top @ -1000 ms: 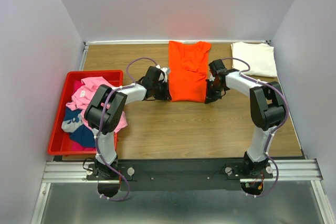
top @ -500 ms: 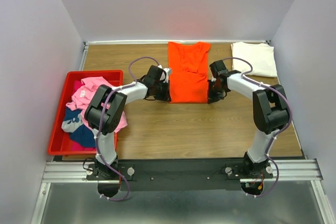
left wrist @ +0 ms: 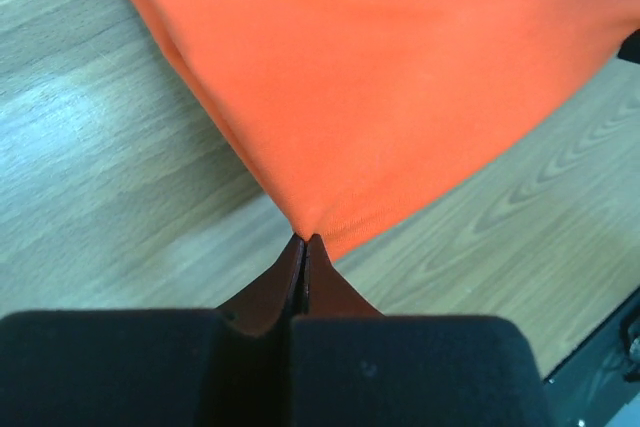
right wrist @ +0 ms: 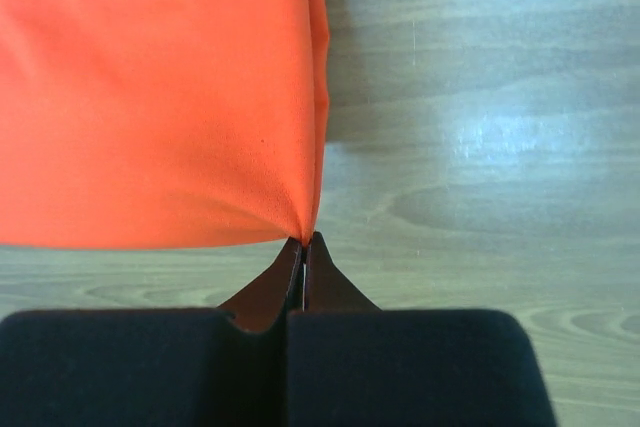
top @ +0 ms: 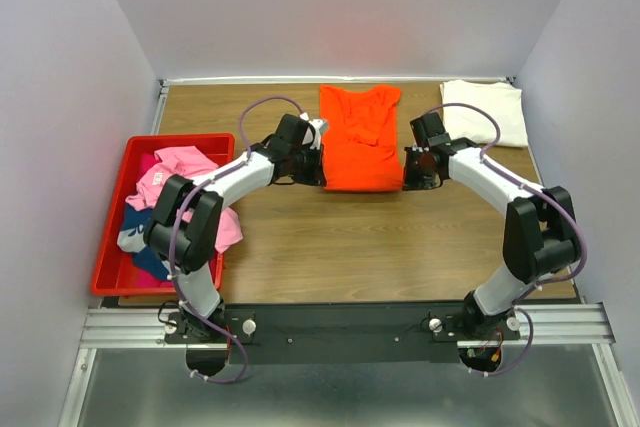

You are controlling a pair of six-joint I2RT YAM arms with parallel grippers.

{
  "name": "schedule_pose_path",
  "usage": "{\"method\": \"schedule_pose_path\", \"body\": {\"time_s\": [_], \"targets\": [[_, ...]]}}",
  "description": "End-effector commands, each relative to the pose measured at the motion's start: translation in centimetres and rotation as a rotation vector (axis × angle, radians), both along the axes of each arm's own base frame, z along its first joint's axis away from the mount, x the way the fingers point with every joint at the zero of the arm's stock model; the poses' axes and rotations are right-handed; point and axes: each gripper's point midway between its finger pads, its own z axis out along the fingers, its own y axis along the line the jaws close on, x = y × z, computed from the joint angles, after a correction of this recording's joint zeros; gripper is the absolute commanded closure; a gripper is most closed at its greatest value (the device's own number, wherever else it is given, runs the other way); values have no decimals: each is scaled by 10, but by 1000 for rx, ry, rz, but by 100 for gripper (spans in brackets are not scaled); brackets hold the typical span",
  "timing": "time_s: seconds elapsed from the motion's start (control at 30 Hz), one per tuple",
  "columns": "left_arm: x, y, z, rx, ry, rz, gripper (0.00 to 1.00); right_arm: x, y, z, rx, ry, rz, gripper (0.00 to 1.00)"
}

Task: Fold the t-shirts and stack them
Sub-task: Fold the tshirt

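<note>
A bright orange t-shirt (top: 360,137) lies folded into a narrow strip at the back middle of the table. My left gripper (top: 318,175) is shut on its near left corner, the orange t-shirt (left wrist: 380,77) pinched at the fingertips of the left gripper (left wrist: 305,239). At the near right corner my right gripper (top: 408,179) is shut on the same orange t-shirt (right wrist: 150,97), the cloth drawn to a point at the tips of the right gripper (right wrist: 304,239). A cream-white t-shirt (top: 485,112) lies folded at the back right. Pink and dark blue t-shirts (top: 170,197) sit heaped in the bin.
A red plastic bin (top: 118,209) stands at the table's left side. Grey walls close in on both sides and the back. A metal rail (top: 340,325) runs along the near edge by the arm bases.
Both grippers closed on the orange t-shirt's near corners and lifted them a little off the table.
</note>
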Motion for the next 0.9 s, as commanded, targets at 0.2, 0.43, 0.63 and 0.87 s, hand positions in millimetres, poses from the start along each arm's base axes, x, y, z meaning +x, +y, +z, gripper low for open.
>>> {"method": "schedule_pose_path", "body": {"time_s": [0.2, 0.43, 0.63, 0.87], "targets": [[-38, 18, 43, -32, 14, 23, 100, -30, -27, 46, -49, -75, -57, 100], [-59, 22, 80, -92, 13, 55, 100, -41, -35, 93, -36, -162, -95, 100], [-61, 20, 99, -135, -12, 68, 100, -39, -38, 110, -21, -207, -145, 100], [-43, 17, 80, -88, 0, 55, 100, -15, -40, 100, -62, -202, -213, 100]]}}
